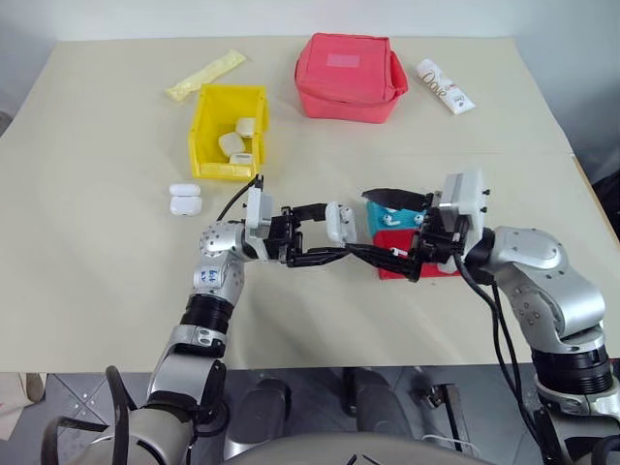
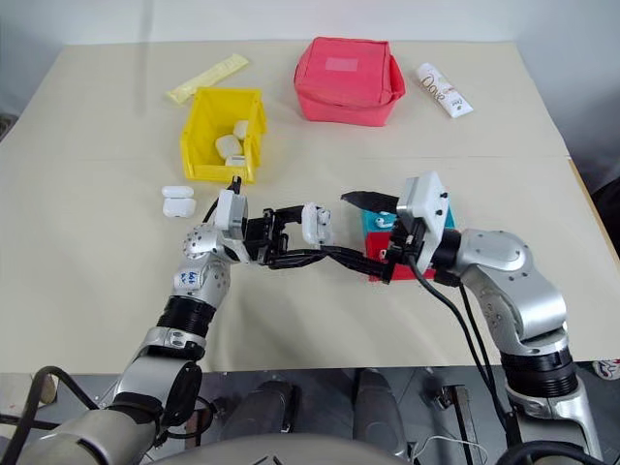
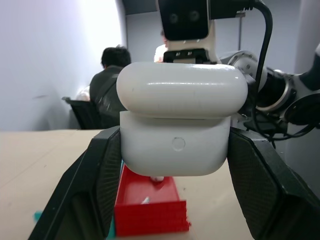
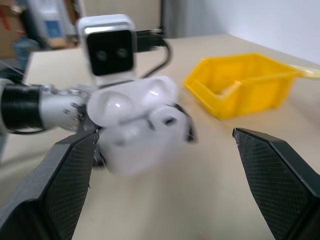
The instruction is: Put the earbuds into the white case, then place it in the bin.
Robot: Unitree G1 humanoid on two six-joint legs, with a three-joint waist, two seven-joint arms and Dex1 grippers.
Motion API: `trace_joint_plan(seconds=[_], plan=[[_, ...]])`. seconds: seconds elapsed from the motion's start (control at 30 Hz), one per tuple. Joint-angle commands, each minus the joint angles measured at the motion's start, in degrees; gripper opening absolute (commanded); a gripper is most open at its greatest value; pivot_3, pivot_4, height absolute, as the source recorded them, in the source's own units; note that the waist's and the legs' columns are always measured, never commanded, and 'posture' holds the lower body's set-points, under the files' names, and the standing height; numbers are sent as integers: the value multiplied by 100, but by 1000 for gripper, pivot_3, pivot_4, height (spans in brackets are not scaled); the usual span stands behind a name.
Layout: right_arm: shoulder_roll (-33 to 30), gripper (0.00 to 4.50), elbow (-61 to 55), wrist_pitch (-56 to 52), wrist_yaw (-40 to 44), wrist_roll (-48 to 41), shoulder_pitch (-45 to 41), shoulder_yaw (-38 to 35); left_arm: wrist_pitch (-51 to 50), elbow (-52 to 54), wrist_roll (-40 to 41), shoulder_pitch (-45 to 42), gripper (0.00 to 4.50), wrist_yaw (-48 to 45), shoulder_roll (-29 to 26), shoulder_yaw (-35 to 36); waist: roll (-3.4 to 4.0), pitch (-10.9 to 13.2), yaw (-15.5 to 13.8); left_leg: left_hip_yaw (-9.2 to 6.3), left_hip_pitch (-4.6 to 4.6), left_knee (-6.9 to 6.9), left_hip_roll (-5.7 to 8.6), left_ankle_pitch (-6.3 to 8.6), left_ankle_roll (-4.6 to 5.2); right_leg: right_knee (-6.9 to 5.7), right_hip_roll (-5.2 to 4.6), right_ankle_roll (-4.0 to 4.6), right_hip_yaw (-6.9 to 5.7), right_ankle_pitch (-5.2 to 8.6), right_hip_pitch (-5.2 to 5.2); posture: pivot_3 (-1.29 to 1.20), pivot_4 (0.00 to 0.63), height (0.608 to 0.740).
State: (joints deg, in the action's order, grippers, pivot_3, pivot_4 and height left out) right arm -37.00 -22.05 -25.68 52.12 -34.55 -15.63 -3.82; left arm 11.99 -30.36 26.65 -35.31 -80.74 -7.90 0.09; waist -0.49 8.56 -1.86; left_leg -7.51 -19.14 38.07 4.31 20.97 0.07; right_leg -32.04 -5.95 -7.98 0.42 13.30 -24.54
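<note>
In the left eye view the white case [image 1: 338, 222] is seen clamped in the left gripper [image 1: 325, 237], lifted above the table [image 1: 97, 242] between the two arms; the right gripper [image 1: 412, 254] is stationed just beside it, over the red tray [image 1: 387, 271] and the blue tray [image 1: 373, 215], where small white earbuds [image 1: 389, 220] appear to lie; the bin [image 1: 205, 131] is set well apart, toward the far left, with several like cases already inside, and one more white case is laid open just in front of it.

In the right eye view the same layout is repeated; the red pouch [image 2: 349, 77] and the white tube [image 2: 444, 89] are seen at the far edge, clear of the work.

In the left wrist view the case is shown pinched at both sides by the black fingers [image 3: 95, 185], the lid swung open above the body.

In the right wrist view the right gripper's jaws are spread wide and hold nothing, the case being framed between them with the bin beyond.

From here, the risk is judged to lie in the glossy, rounded shell; a light side pinch could let it twist or slip during the carry; the open lid could swing, and the contents be spilled; the bin's tall walls could be clipped if the approach is low.
</note>
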Motion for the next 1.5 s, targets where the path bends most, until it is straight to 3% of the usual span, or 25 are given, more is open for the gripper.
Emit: trace_joint_plan(seconds=[0.03, 0.2, 0.37, 0.5, 0.6, 0.77, 0.9, 1.07, 1.17, 1.3, 1.43, 1.5], plan=[[-302, 4492, -391, -138, -127, -192, 500, -716, 129, -30, 9, -62, 2784, 118, -132, 175, -1, 0, -12, 0, 0, 0, 0, 0, 1, 0, -1, 0, 0, 0, 0, 0, 150, 740], [-596, 4492, -803, -373, -335, -285, 1944, -2003, 229, -217, 18, -86, 2784, 205, -409, 389, 0, 0, -87, 7, 1, 1, 1, 1, 2, -1, 2, -2, 3, -1, 0, 0, 150, 740], [-476, 4492, -1233, -497, -379, -291, 3476, -3235, 311, -431, 27, -161, 2784, 238, -580, 546, 9, -6, -143, 15, 5, 7, 1, 4, 8, -1, 1, -7, 10, -4, 6, 0, 150, 740], [-402, 4492, -1408, -659, -567, -368, 4046, -3722, 435, -682, -9, -309, 2784, 282, -568, 588, 5, -8, -128, 21, 9, 8, 2, 7, 13, -1, 4, -9, 16, -6, 9, 0, 150, 740], [-466, 4492, -1563, -959, -878, -455, 4022, -3723, 525, -814, -29, -371, 2784, 266, -524, 587, 7, -9, -120, 21, 10, 6, 0, 7, 12, 0, 7, -10, 16, -6, 8, 0, 150, 740], [-944, 4492, -1580, -1534, -1231, -683, 3172, -3280, 585, -673, -22, -348, 2784, 184, -448, 531, 10, -10, -102, 25, 10, 6, -2, 8, 13, 0, 7, -10, 21, -6, 6, 0, 150, 740], [-1459, 4492, -1233, -2034, -1590, -704, 1755, -2555, 296, 21, 79, -76, 2784, 304, -437, 460, 11, -9, -89, 23, 7, 6, -8, 8, 13, 1, 4, -10, 21, -6, 3, 0, 150, 740], [-1982, 4492, -80, -2759, -1526, -259, -187, -953, 317, 530, 41, 322, 2784, 541, -421, 438, 12, -11, -102, 23, 5, 6, -7, 8, 13, 6, 2, -9, 18, -6, 3, 0, 150, 740], [-1974, 3913, 651, -3135, -1429, 180, -1422, 96, 195, 990, 81, 654, 2784, 787, -461, 447, 14, -10, -97, 22, -1, 7, -7, 8, 13, 6, -2, -8, 17, -6, -2, 0, 150, 740], [-1924, 3913, 1251, -3360, -733, 593, -2509, 1343, 122, 1255, 65, 866, 2784, 1003, -511, 439, 18, -9, -85, 22, -5, 8, -6, 7, 12, 5, -4, -8, 11, -6, -5, 0, 150, 740], [-1623, 3913, 1894, -3270, -473, 1139, -3235, 2132, 117, 1396, 56, 956, 2784, 1162, -530, 419, 17, -10, -79, 22, -6, 11, -3, 7, 12, 5, -3, -8, 9, -6, -4, 0, 150, 740], [-1462, 3537, 2303, -3153, -403, 1453, -3515, 2397, 100, 1481, 67, 1025, 2784, 1217, -559, 418, 17, -10, -78, 22, -7, 10, -2, 7, 12, 5, -5, -9, 10, -7, -4, 0, 150, 740]])
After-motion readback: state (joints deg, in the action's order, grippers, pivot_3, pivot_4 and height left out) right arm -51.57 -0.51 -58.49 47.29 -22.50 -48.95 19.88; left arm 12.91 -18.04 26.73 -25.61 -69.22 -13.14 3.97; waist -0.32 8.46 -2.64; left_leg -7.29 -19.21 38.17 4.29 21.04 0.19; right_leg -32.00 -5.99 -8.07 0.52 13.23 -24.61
